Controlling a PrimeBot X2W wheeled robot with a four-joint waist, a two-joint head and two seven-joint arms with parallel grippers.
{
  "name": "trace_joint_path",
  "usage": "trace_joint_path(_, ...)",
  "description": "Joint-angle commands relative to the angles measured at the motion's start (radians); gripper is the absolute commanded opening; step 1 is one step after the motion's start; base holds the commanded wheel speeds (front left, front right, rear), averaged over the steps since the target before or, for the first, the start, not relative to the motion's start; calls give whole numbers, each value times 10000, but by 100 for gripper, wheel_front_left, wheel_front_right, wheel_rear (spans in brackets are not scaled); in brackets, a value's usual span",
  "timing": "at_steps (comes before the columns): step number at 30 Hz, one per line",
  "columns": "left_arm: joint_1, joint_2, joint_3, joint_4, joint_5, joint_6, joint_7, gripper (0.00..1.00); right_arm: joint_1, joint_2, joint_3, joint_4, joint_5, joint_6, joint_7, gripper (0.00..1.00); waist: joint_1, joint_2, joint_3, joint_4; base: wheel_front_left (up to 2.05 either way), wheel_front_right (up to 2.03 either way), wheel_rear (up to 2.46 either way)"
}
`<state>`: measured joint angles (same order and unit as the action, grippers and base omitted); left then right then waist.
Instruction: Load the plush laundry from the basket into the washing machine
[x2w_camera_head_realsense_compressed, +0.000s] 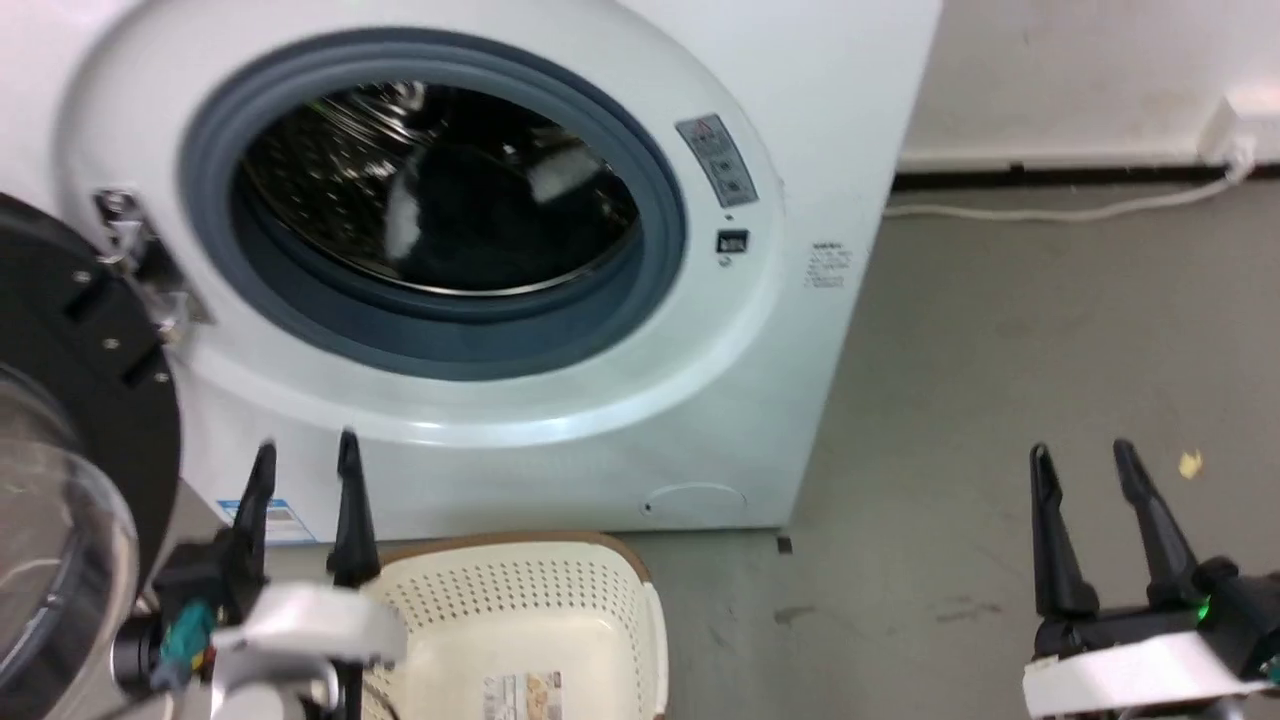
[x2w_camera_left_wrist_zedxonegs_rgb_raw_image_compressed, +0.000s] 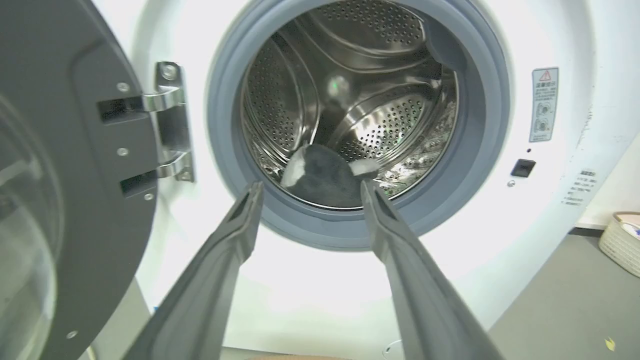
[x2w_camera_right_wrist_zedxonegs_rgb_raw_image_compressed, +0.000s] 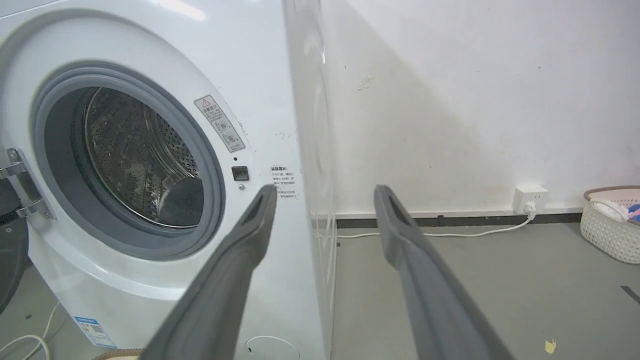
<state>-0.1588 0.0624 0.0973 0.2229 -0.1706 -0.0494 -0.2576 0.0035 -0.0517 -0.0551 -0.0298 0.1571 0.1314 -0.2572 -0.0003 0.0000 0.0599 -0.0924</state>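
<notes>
The white washing machine (x2w_camera_head_realsense_compressed: 820, 120) stands with its black-framed door (x2w_camera_head_realsense_compressed: 80, 400) swung wide to the left. Black plush laundry with white patches (x2w_camera_left_wrist_zedxonegs_rgb_raw_image_compressed: 322, 175) lies on the floor of the steel drum (x2w_camera_left_wrist_zedxonegs_rgb_raw_image_compressed: 380, 125), also seen as a dark mass (x2w_camera_head_realsense_compressed: 470, 215) from the head. The cream basket (x2w_camera_head_realsense_compressed: 560, 620) sits on the floor below the washer front, its sticker (x2w_camera_head_realsense_compressed: 522, 695) showing and nothing in it. My left gripper (x2w_camera_head_realsense_compressed: 305, 455) is open over the basket's left rim, in front of the washer. My right gripper (x2w_camera_head_realsense_compressed: 1080, 455) is open above the bare floor to the right.
A white cable (x2w_camera_head_realsense_compressed: 1050, 212) runs along the grey floor to a wall socket (x2w_camera_right_wrist_zedxonegs_rgb_raw_image_compressed: 530, 195). A second woven basket with laundry (x2w_camera_right_wrist_zedxonegs_rgb_raw_image_compressed: 612, 225) stands far right by the wall. A small yellow scrap (x2w_camera_head_realsense_compressed: 1190, 463) lies on the floor near the right gripper.
</notes>
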Motion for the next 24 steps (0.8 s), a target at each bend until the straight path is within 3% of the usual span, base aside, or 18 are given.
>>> trace_joint_path(1, 470, -51, -96, -336, 16, 109, -41, 100, 230, 15, 37, 84, 7, -7, -46, 100, 3, 0, -341, 234, 0, 0, 0)
trace_joint_path(10, 1900, -114, -948, -1118, 403, 558, -41, 100, 629, 15, 162, 171, -173, -7, -46, 100, 3, 0, -564, 452, 0, 0, 0)
trace_joint_path(24, 1956, -119, -1185, -862, 509, 510, -41, 100, 692, 15, 255, 286, -319, -7, -46, 100, 3, 0, -567, 577, 0, 0, 0)
